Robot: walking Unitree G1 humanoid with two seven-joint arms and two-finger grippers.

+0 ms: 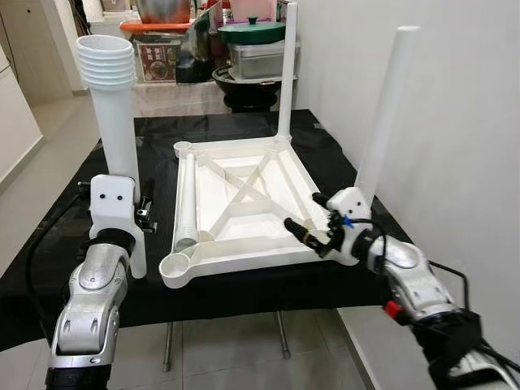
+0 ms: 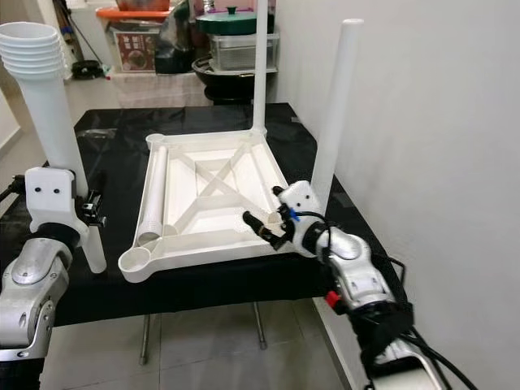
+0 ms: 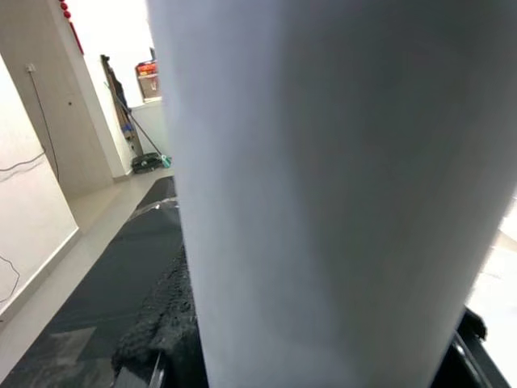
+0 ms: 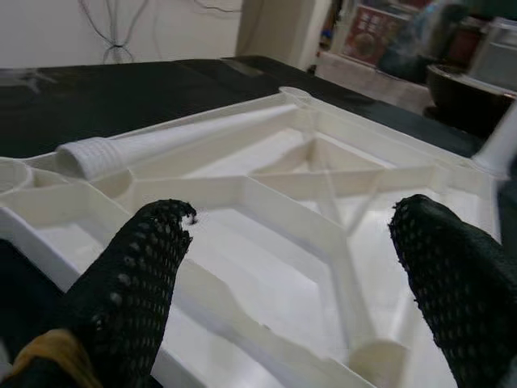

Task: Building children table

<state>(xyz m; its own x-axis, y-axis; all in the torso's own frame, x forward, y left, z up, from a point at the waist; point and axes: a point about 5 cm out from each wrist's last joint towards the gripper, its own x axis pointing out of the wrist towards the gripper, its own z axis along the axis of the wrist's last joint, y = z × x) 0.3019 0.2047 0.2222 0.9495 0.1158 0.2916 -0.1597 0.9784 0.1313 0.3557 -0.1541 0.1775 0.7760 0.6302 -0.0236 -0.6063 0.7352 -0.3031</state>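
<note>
Upright leg [image 1: 115, 146] clamped in left gripper [image 1: 122, 213] beside tabletop's [image 1: 244, 195] empty near-left socket [image 1: 175, 266]; right gripper [image 1: 313, 219] jaws apart over near-right edge.

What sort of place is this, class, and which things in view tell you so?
Probably a home, perhaps near a kitchen: lidded pots on a low shelf behind, a tiled floor, and a black-covered folding table bearing an upturned children's table top.

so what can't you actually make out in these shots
- Left tool's fingers: in the left wrist view the white table leg blocks them.
- Near right socket of the upturned tabletop: in the left eye view the right tool covers it.
- Back shelf labels: too small to read.
</note>
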